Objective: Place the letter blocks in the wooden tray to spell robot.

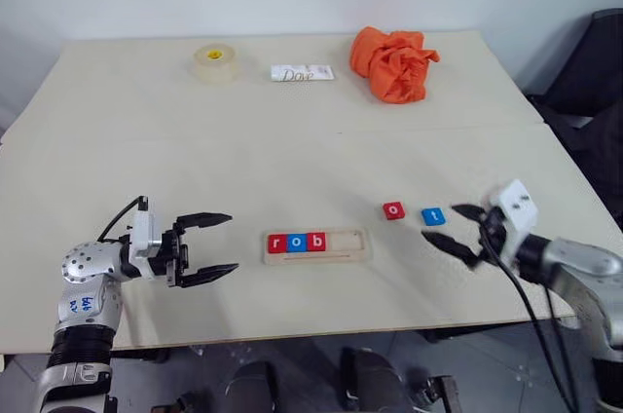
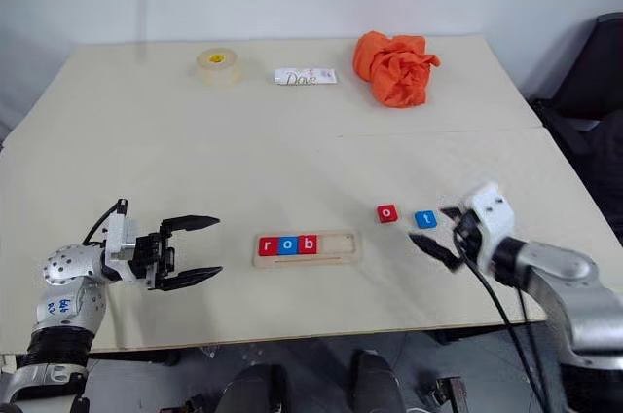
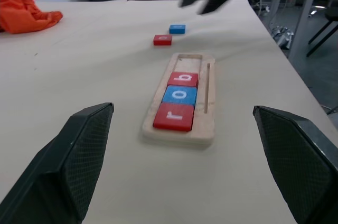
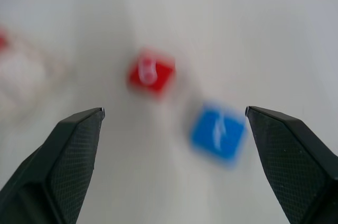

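Pale beige desk [image 1: 292, 140] against a plain light wall; a seam runs across its width about midway between the far and near edges. Dark chairs stand off the right edge.

Far half of desk: roll of clear tape [image 1: 214, 62] toward the far left, white Dove packet [image 1: 302, 73] near the middle of the far edge, crumpled orange cloth [image 1: 394, 62] to the right of the packet. All three are well apart from the task items.

Wooden tray [image 1: 318, 245] lies near the near edge, about centred, long axis parallel to that edge. Three letter blocks sit in its left portion, touching one another in a row: red r [image 1: 277, 244], blue o [image 1: 297, 243], red b [image 1: 316, 242]. The right portion of the tray slot is bare wood.

Two blocks lie loose on the desk to the right of the tray, flat, letters up: red o [image 1: 393, 209], and just beside it on the right, blue t [image 1: 433, 216]. They do not touch each other or the tray.

Left gripper [image 1: 219, 246] sits above the near-left part of the desk, left of the tray, pointing level toward it. Fingers spread wide, nothing between them.

Right gripper [image 1: 455, 231] is just right of the blue t, near the near-right part of the desk, pointing toward the two loose blocks and angled slightly downward. Fingers spread wide, holding nothing; the wrist view shows both loose blocks on the desk between its fingers [image 4: 68, 155], no contact visible.
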Robot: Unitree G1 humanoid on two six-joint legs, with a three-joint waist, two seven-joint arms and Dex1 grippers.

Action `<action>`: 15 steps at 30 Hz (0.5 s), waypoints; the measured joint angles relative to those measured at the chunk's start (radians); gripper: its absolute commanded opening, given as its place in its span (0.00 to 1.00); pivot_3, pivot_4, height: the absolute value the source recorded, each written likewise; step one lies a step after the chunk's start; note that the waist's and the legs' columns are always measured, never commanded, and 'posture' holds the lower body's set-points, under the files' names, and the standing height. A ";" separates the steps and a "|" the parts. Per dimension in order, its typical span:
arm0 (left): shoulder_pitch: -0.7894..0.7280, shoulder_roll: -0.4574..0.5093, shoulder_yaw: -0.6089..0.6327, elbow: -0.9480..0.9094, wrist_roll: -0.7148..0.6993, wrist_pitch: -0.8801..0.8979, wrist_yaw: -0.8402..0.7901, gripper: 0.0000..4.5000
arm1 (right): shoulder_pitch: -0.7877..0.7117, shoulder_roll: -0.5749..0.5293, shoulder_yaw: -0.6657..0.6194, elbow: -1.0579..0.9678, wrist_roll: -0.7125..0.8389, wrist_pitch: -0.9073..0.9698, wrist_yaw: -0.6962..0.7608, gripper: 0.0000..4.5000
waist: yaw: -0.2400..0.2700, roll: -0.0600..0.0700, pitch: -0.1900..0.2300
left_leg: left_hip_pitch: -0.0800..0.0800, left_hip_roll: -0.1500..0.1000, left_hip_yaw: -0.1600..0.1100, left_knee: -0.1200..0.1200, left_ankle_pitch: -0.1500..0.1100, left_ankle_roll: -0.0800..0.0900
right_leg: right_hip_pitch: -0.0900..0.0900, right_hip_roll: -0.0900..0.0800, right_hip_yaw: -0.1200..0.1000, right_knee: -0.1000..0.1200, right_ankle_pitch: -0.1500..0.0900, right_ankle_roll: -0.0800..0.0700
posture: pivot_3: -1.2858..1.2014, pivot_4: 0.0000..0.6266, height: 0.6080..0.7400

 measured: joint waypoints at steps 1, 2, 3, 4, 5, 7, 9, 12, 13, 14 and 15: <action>0.000 0.000 0.000 0.000 0.000 0.000 0.000 1.00 | -0.014 0.015 0.012 -0.009 0.001 0.027 -0.028 0.99 | 0.002 0.000 0.000 | 0.000 0.000 0.000 0.000 0.000 0.000 | 0.000 0.000 0.000 0.000 0.000 -0.001 | 0.52 0.24 1.00; 0.003 0.000 0.001 0.000 0.000 0.000 0.001 1.00 | -0.030 0.035 0.030 -0.009 -0.007 0.054 -0.069 0.99 | 0.005 0.000 0.000 | 0.000 0.000 -0.001 0.000 0.000 0.000 | 0.000 0.000 0.000 0.000 -0.001 -0.001 | 0.52 0.24 1.00; 0.006 0.000 0.000 0.000 0.000 0.000 0.002 1.00 | -0.047 0.060 0.049 -0.006 -0.021 0.072 -0.113 0.99 | 0.007 0.000 0.000 | -0.001 0.000 0.000 0.000 0.000 0.000 | 0.000 0.000 0.000 -0.001 -0.001 -0.001 | 0.52 0.24 1.00; 0.007 -0.002 0.000 0.000 0.000 0.000 0.003 1.00 | -0.055 0.078 0.063 -0.004 -0.031 0.084 -0.141 0.99 | 0.009 0.000 0.000 | -0.002 0.000 0.000 0.000 0.000 0.000 | 0.000 0.000 0.000 -0.001 -0.001 -0.001 | 0.52 0.24 1.00; 0.007 -0.002 0.000 -0.001 0.000 0.000 0.005 1.00 | -0.061 0.095 0.078 -0.004 -0.040 0.091 -0.169 0.99 | 0.011 0.000 0.000 | -0.002 0.000 0.000 0.000 -0.001 0.000 | 0.000 0.000 0.000 -0.001 -0.001 -0.001 | 0.52 0.24 1.00; 0.008 -0.004 0.000 -0.003 0.000 0.000 0.009 1.00 | -0.070 0.120 0.100 0.000 -0.054 0.106 -0.211 0.99 | 0.011 0.000 0.000 | -0.002 0.000 0.001 0.000 -0.001 0.001 | 0.000 0.000 0.000 -0.002 0.000 -0.001 | 0.52 0.24 1.00; 0.010 -0.010 0.000 -0.011 0.000 0.000 0.013 1.00 | -0.072 0.134 0.124 0.004 -0.070 0.111 -0.242 0.99 | 0.010 0.000 0.000 | -0.002 0.000 0.001 0.000 -0.001 0.001 | 0.000 0.000 0.000 -0.002 0.000 -0.001 | 0.52 0.24 1.00; 0.022 -0.022 0.000 -0.023 0.000 0.000 0.017 1.00 | -0.072 0.151 0.158 0.004 -0.087 0.115 -0.268 0.99 | 0.005 0.000 0.000 | -0.002 0.000 0.001 0.000 -0.001 0.001 | 0.000 0.000 0.000 -0.002 0.000 -0.001 | 0.52 0.24 1.00; 0.024 -0.023 -0.001 -0.027 0.000 0.000 0.020 1.00 | -0.072 0.153 0.164 0.004 -0.089 0.120 -0.272 0.99 | 0.004 0.000 0.000 | -0.002 0.000 0.001 0.000 -0.001 0.001 | 0.000 0.000 0.000 -0.001 0.000 -0.001 | 0.52 0.24 1.00; 0.029 -0.023 -0.001 -0.036 0.000 0.000 0.024 1.00 | -0.072 0.154 0.170 0.004 -0.090 0.127 -0.278 0.99 | 0.004 0.000 0.000 | -0.002 0.000 0.001 0.000 -0.001 0.001 | 0.000 0.000 0.000 -0.001 0.000 -0.001 | 0.52 0.24 1.00; 0.033 -0.023 0.000 -0.045 0.000 0.000 0.026 1.00 | -0.070 0.154 0.178 0.004 -0.094 0.129 -0.285 0.99 | 0.004 0.000 0.000 | -0.002 0.000 0.001 0.000 -0.001 0.001 | 0.000 0.000 0.000 -0.001 0.000 -0.001 | 0.52 0.24 1.00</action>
